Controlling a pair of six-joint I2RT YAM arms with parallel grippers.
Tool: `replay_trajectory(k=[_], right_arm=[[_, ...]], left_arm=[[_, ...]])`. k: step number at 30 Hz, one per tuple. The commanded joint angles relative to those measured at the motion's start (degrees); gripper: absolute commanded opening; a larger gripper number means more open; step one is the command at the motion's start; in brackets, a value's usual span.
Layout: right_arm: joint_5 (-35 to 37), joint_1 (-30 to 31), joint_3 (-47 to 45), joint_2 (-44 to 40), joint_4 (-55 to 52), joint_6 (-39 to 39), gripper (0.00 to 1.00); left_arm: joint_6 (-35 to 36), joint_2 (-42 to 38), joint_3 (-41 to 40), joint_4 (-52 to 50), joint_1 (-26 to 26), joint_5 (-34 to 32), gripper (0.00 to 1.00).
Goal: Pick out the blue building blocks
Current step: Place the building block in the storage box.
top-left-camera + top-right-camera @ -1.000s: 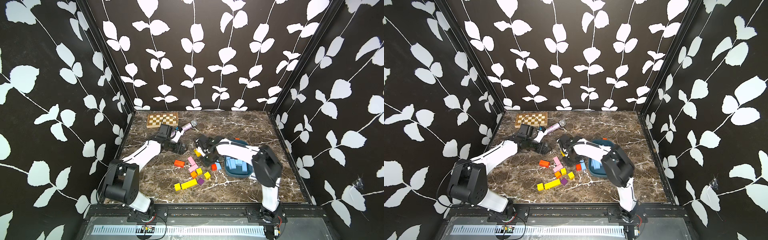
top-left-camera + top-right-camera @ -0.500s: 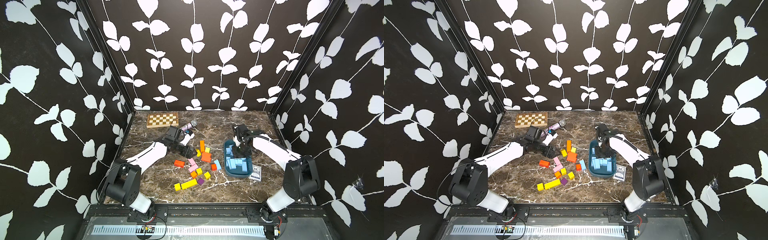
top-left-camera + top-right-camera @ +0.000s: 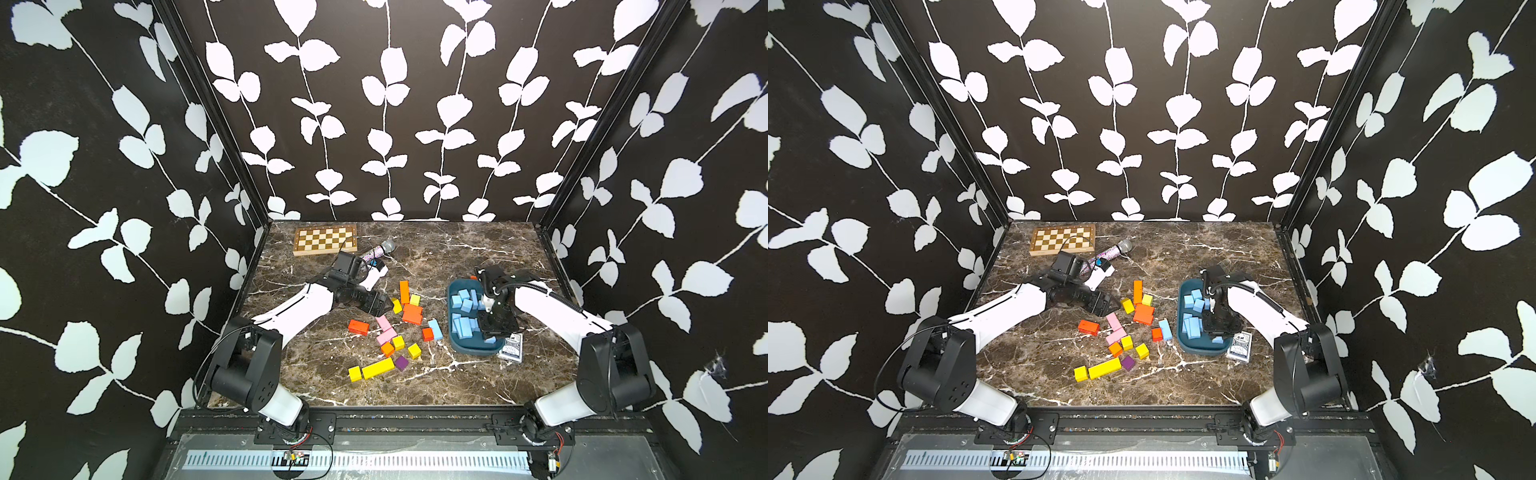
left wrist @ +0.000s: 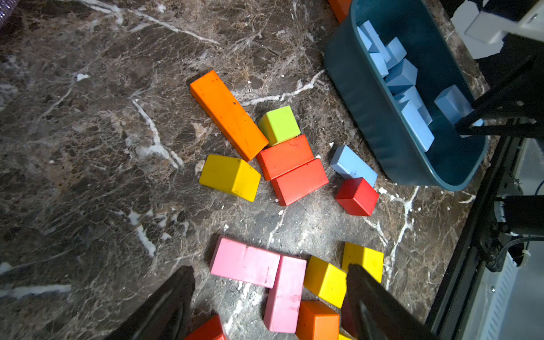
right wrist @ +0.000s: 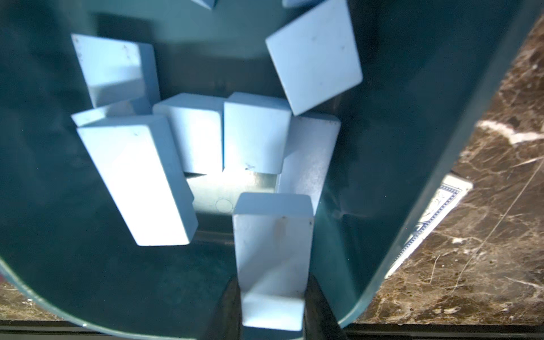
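Several blue building blocks (image 3: 464, 305) lie in the dark teal tray (image 3: 473, 352) on the right, seen in both top views (image 3: 1192, 326). My right gripper (image 5: 272, 294) hangs over the tray's near end, shut on one blue bar (image 5: 272, 250) that points down into the tray. One blue block (image 4: 353, 166) lies on the table beside a red cube, just left of the tray (image 4: 368, 97). My left gripper (image 4: 270, 294) is open and empty above pink and yellow blocks, at the left edge of the pile (image 3: 384, 308).
Orange (image 3: 411, 312), pink (image 3: 384, 329), red (image 3: 358, 327), yellow (image 3: 377, 368) and purple (image 3: 401, 363) blocks are scattered mid-table. A chessboard (image 3: 325, 240) and a microphone (image 3: 376, 250) lie at the back left. A card deck (image 3: 510, 348) touches the tray's near right corner.
My right arm swung from the block pile over to the tray, then along it to its near end. My left gripper moved slightly right, by the pile's edge.
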Motion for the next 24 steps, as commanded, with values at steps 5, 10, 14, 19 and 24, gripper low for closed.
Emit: replay_trajectory(k=[5, 10, 14, 19, 24], right_arm=[[3.98, -0.52, 3.47, 3.12, -1.55, -2.42, 0.12], [5.99, -0.60, 4.25, 3.94, -2.77, -2.87, 0.34], [6.80, -0.61, 5.29, 3.01, -3.77, -2.99, 0.39], [5.86, -0.38, 7.84, 1.55, -5.17, -3.32, 0.39], [0.63, 4.56, 12.07, 0.18, -1.58, -1.64, 0.39]], left_arm=[[0.60, -0.04, -0.73, 0.25, 0.13, 0.20, 0.83], [0.84, -0.05, -0.74, 0.08, 0.13, -0.15, 0.83], [0.80, -0.05, -0.74, 0.14, 0.14, -0.32, 0.83], [1.32, -0.14, -0.58, -0.12, 0.15, -1.10, 0.83], [2.29, -0.65, -0.70, -0.73, 0.73, -3.67, 0.85]])
